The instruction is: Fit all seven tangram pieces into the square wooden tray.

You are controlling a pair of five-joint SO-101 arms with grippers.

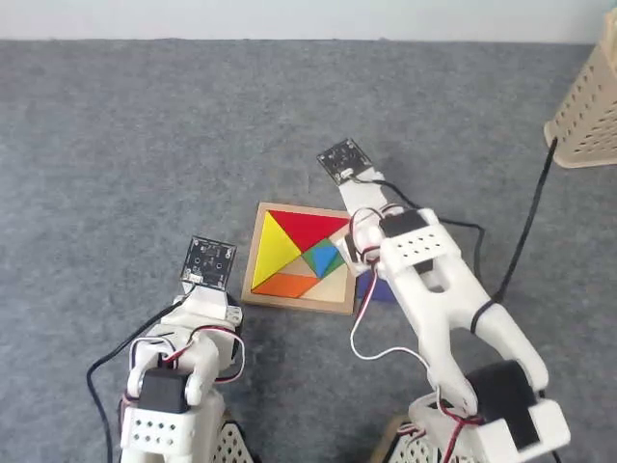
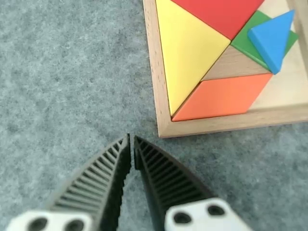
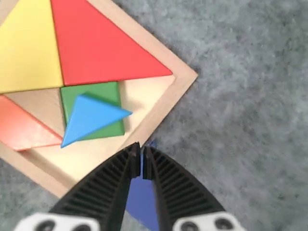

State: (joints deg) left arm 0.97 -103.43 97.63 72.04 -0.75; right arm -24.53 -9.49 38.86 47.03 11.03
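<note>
square wooden tray [image 1: 294, 305] on grey carpet [image 1: 145, 145]: held yellow triangle [image 2: 185, 48], red triangle [image 3: 96, 43], orange parallelogram [image 2: 224, 96], small blue triangle [image 3: 89, 118] atop green square [image 3: 108, 90]. dark blue piece [image 3: 142, 199] lay outside, just beside tray, under right gripper [image 3: 142, 147], closed. left gripper [image 2: 131, 139] closed, empty, near tray corner.

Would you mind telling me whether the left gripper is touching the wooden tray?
Apart. In the left wrist view, grey carpet shows between the left gripper and the corner of the wooden tray.
</note>
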